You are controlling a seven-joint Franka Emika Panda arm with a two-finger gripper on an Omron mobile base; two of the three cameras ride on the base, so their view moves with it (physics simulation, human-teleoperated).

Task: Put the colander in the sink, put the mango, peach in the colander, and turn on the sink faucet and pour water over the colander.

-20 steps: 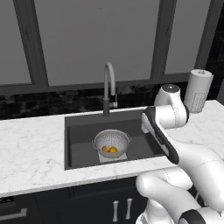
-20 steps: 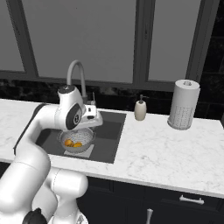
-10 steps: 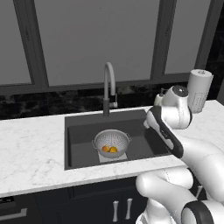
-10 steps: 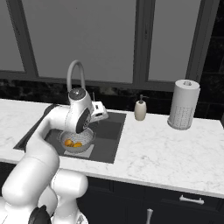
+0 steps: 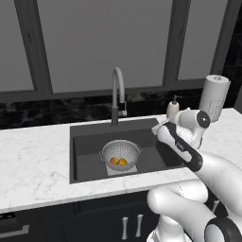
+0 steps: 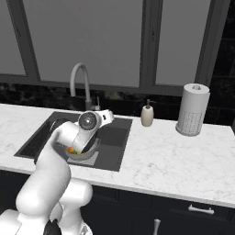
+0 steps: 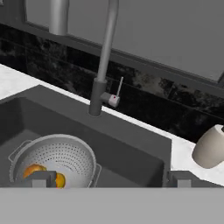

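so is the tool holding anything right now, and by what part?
Nothing. The tool is open and empty; both fruits sit in the colander in the sink.

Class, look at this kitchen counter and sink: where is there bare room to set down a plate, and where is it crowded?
Free: the marble counter left of the sink, and the stretch in front of the soap dispenser and paper towel roll. Crowded: the sink floor, taken by the colander with both fruits, and the back edge around the faucet.
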